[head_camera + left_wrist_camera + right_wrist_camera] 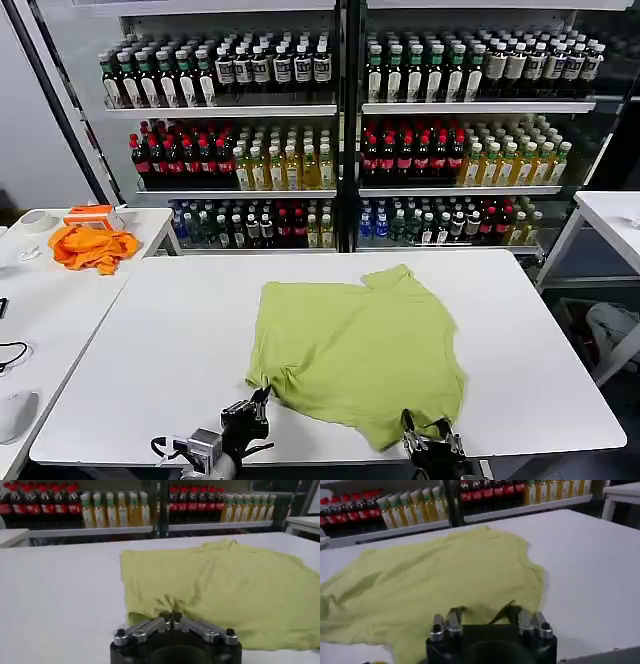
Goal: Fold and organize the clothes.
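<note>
Both grippers, left (262, 400) and right (427, 432), at T-shirt (355, 345) hem on white table (150, 340).

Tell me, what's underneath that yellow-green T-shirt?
The yellow-green T-shirt lies spread on the white table, which shows all around it. Anything beneath the cloth is covered and cannot be seen. The left gripper and right gripper sit at its near edge.
</note>
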Tool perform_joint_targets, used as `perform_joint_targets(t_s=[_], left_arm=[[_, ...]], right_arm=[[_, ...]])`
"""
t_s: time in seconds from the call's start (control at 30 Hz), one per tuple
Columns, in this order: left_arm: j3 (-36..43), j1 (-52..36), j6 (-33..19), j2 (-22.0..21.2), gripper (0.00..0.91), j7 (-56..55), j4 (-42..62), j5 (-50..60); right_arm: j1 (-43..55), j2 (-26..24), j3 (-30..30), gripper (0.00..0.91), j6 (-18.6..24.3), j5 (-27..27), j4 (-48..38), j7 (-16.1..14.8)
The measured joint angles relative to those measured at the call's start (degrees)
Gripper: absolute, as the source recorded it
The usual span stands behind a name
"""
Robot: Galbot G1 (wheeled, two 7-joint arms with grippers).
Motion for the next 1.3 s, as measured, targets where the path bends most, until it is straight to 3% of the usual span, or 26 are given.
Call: perform_joint_targets(t_s=[0.1,0.63,1.0,1.3], left_arm=[[0.00,0.00,0.00,0.03,0.020,0.03,0.00,-0.06],[-0.74,0.84,0.02,0.61,0.020,0.34,-1.72,-0.66],[-1.70,0.21,0.52,2.33,0.020,0.75,-3.73,-1.90],[-0.44,-2.99,0.63,3.92,0.020,1.34,-1.46,-2.07]], right_arm=[[0.16,-0.16,0.38,0.000,0.18,0.17,0.17,-0.18],[1.67,-2.61,3.76,0.000,1.44,2.07,2.68,-1.91],[6.02,-9.44,7.90,0.000,-0.29,5.63,4.51,-3.08],[14.12,-14.82,5.75,0.000,-1.98,5.15,-0.81,-4.31]])
